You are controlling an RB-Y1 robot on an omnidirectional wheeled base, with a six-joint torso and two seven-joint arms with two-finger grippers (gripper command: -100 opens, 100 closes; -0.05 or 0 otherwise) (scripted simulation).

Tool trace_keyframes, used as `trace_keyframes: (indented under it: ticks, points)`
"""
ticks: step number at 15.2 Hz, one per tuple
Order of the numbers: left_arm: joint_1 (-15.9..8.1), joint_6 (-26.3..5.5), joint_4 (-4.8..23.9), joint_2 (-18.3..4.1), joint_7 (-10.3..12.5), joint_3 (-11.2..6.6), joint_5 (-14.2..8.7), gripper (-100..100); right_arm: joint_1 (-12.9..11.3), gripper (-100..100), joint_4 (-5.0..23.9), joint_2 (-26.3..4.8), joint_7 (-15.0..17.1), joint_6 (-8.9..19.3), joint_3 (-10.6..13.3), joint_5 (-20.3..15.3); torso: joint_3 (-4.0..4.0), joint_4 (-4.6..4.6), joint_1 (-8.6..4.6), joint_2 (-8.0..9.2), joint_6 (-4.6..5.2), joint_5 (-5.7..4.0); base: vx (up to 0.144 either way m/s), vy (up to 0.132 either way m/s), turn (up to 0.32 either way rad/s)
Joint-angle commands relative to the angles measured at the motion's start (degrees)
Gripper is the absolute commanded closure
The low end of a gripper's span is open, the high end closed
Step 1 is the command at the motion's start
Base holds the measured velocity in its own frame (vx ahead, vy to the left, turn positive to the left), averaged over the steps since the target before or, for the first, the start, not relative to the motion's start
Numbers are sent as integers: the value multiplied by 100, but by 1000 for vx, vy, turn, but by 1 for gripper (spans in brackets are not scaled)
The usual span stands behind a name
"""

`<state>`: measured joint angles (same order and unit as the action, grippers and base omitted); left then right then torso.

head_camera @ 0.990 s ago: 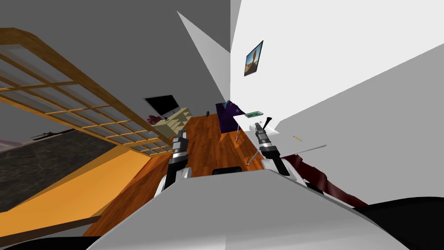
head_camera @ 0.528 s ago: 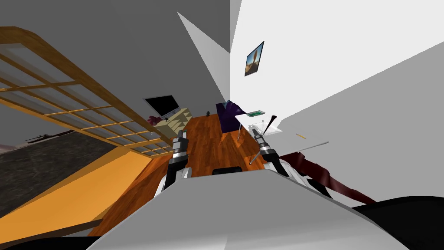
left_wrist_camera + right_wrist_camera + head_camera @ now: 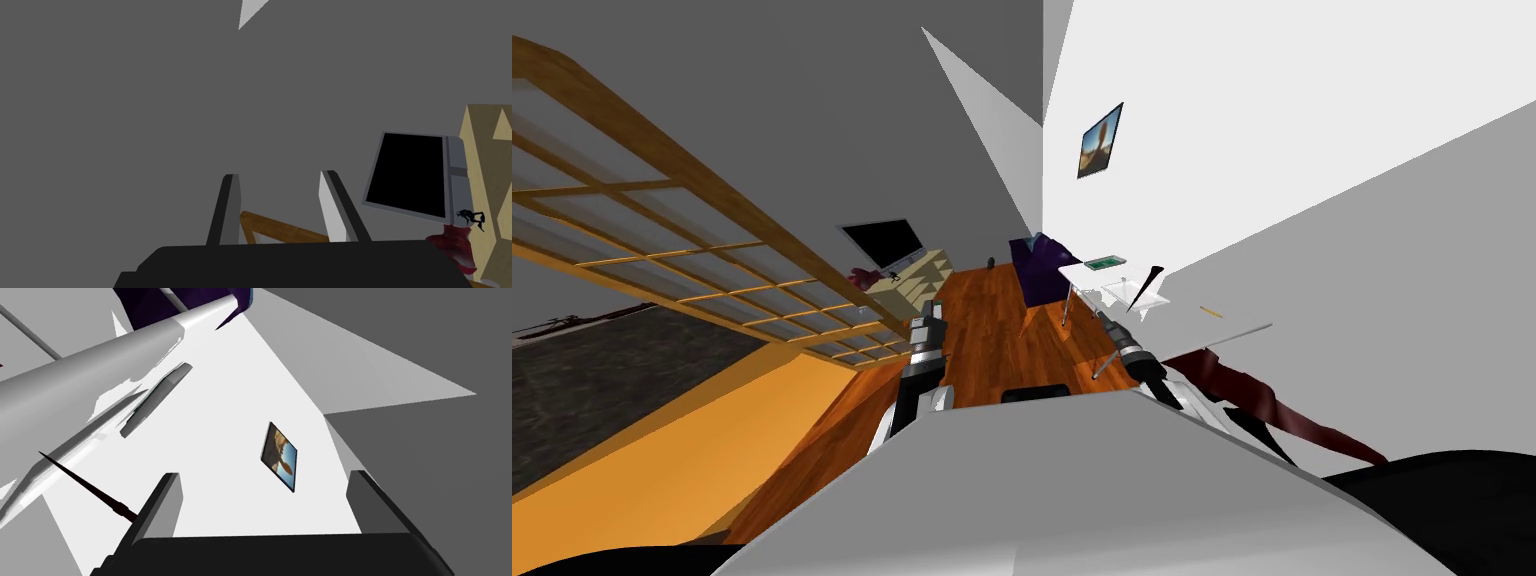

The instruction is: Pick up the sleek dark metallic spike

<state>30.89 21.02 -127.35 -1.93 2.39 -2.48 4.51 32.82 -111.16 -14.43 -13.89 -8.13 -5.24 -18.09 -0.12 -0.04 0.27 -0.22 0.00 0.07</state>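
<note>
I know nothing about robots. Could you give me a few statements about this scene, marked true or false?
1. The right gripper is open. True.
2. The spike sits between its fingers. False: it lies outside them, beside one.
3. A picture hangs on the white wall. True.
4. The monitor shows a bright image. False: its screen is black.
</note>
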Motion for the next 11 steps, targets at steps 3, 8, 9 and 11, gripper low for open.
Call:
trace_keyframes:
  ticks: [3,8,9,11]
  points:
    - [1,0,0,0,0,0,0,0,60,-100,182,-315,-303,294,-235,-276,-9,-3,-10,-16,1,-2,97,33,-55]
    - [1,0,0,-1,0,-1,0,0,23,-100,303,-737,-658,556,-591,-552,-24,-9,-49,-42,0,-10,132,-42,-63]
    - [1,0,0,-2,0,-2,0,0,12,-100,316,-825,-724,600,-662,-602,-24,-9,-54,-42,0,-11,119,-75,-54]
    - [1,0,0,-2,0,-2,0,0,-9,-100,335,-996,-847,679,-797,-693,-23,-8,-62,-39,0,-13,128,-67,-58]
